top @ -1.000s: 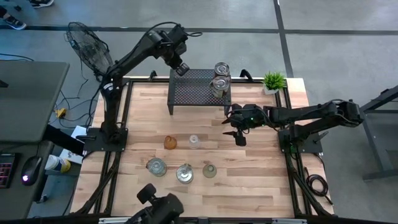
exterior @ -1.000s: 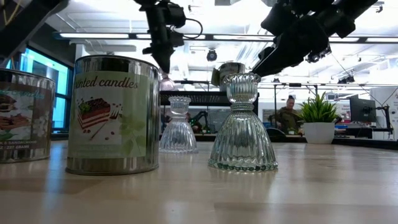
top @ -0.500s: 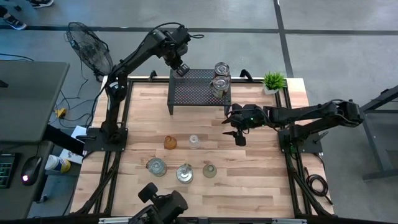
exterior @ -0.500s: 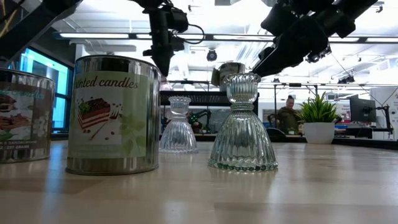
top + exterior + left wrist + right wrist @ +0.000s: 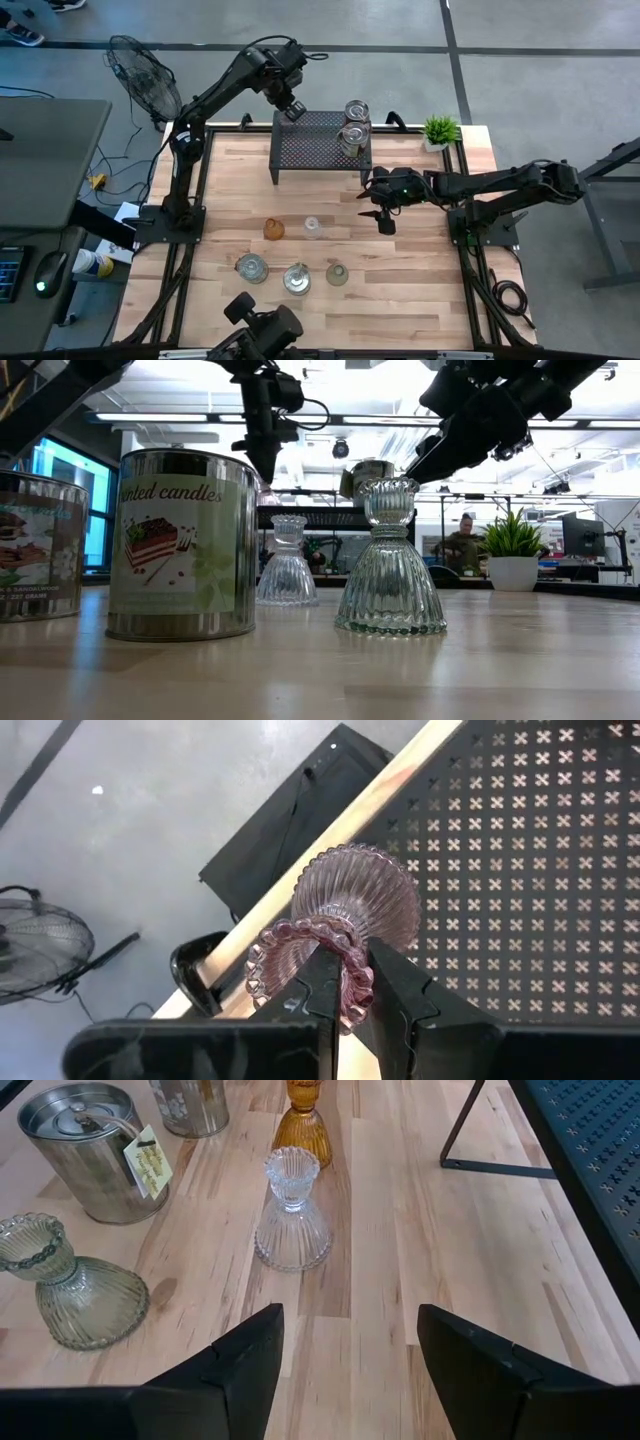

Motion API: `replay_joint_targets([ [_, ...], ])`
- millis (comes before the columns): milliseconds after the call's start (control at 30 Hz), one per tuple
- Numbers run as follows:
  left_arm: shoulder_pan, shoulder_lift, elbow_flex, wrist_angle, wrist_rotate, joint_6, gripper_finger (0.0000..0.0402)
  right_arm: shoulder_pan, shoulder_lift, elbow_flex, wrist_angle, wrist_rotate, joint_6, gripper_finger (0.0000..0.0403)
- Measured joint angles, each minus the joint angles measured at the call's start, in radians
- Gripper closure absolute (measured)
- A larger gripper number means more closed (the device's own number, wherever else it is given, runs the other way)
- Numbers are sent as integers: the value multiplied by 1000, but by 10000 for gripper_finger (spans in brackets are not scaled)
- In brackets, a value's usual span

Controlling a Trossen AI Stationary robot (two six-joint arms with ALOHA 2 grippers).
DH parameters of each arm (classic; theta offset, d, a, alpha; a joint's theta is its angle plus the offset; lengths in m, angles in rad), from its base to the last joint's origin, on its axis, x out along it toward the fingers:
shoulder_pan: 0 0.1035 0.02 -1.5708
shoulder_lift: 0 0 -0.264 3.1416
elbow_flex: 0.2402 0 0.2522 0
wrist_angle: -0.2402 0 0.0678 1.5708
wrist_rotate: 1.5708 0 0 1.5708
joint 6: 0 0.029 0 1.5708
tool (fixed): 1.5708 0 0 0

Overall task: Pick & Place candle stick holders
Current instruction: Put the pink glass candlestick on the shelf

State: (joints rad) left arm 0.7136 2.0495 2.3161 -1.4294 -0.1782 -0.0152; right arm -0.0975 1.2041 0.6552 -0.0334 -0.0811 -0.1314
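The left gripper (image 5: pixel 345 982) is clamped on the beaded rim of a pinkish holder (image 5: pixel 345 925), held above the far-left corner of the black perforated rack (image 5: pixel 310 135) that stands along the desk's far edge. Whether the holder's foot touches the mesh cannot be told. Two silvery tins (image 5: pixel 354 126) already stand at the rack's right end, but no holder yet, so the task looks only just under way, if the rack is where the holders all go.

Left on the desk (image 5: pixel 430 260) are five pieces: the amber holder (image 5: pixel 273 229) and a small clear holder (image 5: pixel 312 227) near the middle, and a row of three nearer the front edge, namely a silvery tin (image 5: pixel 251 267), a second tin (image 5: pixel 296 279) and a pale green holder (image 5: pixel 336 273).

The right gripper (image 5: pixel 345 1365) hovers with its jaws apart over bare wood right of centre, just off the rack's right leg, facing the clear holder.

Most of the rack's mesh is free. The pinkish holder sits close to the rack's corner, so it may want setting further in. The potted plant (image 5: pixel 439 131) at the far-right corner is well clear
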Motion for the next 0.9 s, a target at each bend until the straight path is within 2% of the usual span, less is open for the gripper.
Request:
replay_joint_targets([
  [900, -1, 19, -1, -55, 16, -42, 380, 0, 0, 0, 0, -2, 0, 179],
])
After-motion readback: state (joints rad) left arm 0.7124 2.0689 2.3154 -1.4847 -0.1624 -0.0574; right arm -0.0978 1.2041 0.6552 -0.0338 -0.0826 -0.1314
